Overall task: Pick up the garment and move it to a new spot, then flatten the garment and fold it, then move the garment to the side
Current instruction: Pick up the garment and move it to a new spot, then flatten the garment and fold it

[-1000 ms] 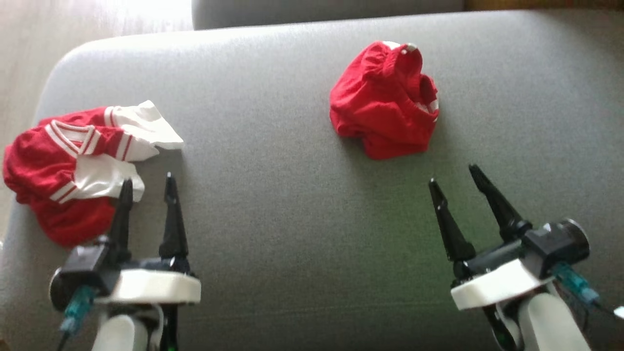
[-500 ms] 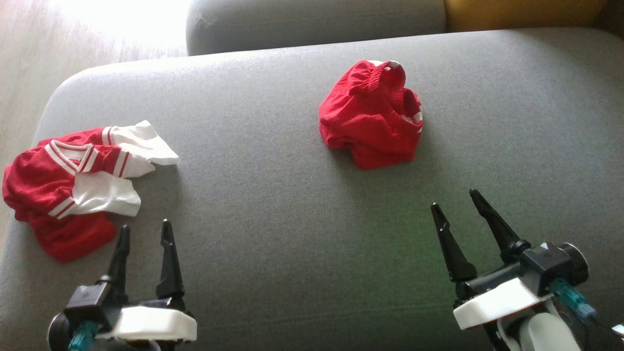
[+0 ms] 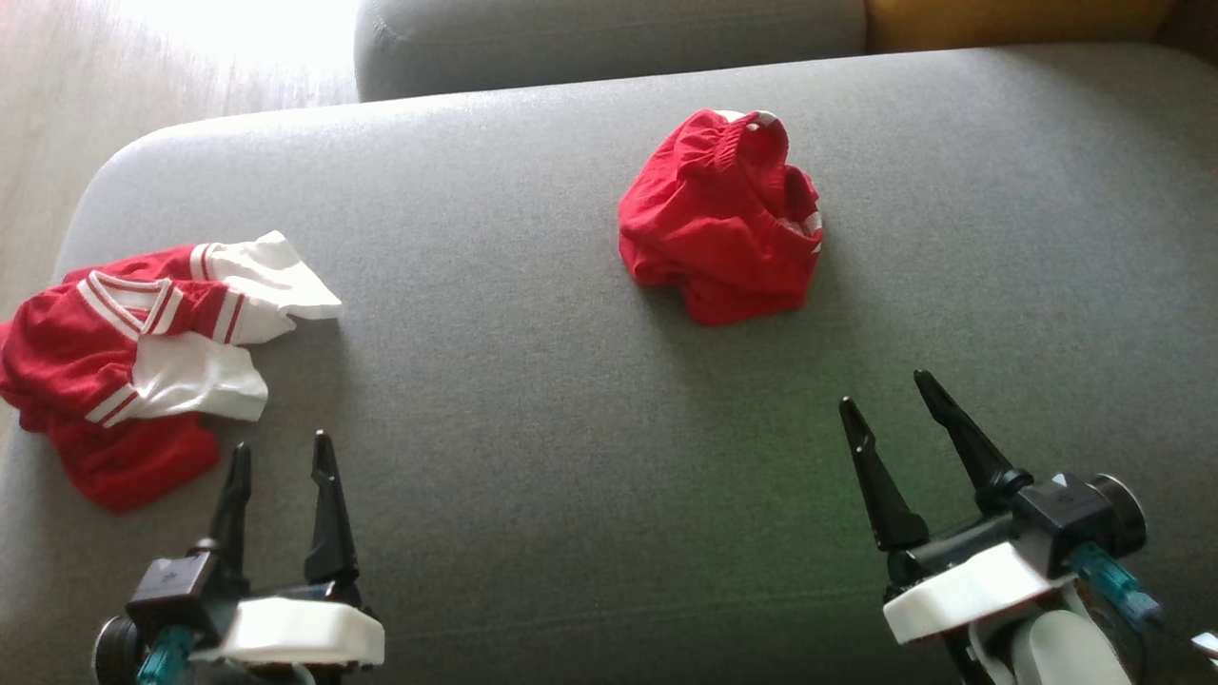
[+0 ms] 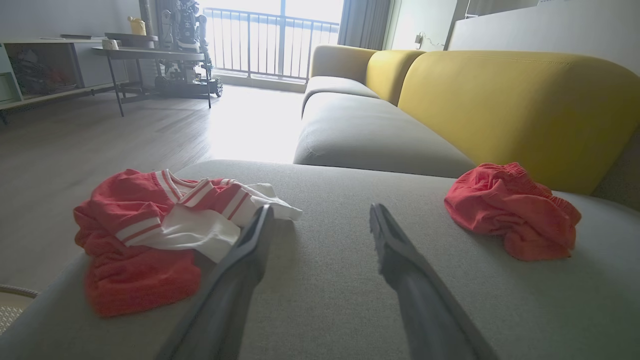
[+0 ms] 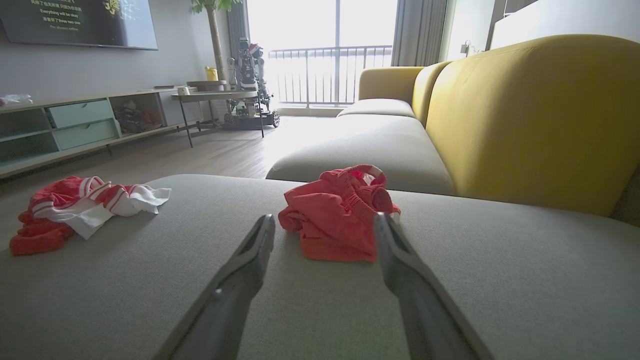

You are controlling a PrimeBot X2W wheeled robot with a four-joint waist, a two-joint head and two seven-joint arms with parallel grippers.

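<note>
Head view | red garment (image 3: 720, 214) ahead of right hand (image 3: 883, 390), not touching | hand spread (holding nothing)

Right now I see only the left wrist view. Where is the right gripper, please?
Observer: The right gripper is open, a little short of the red shorts, not touching them.
Operator: Is it aimed at them?
Observer: Yes; its wrist view has the shorts straight ahead, beyond its fingertips.
Operator: My left finger seems over the shirt.
Observer: From the head, the left gripper is beside the shirt; a strip of cushion shows between.
</note>
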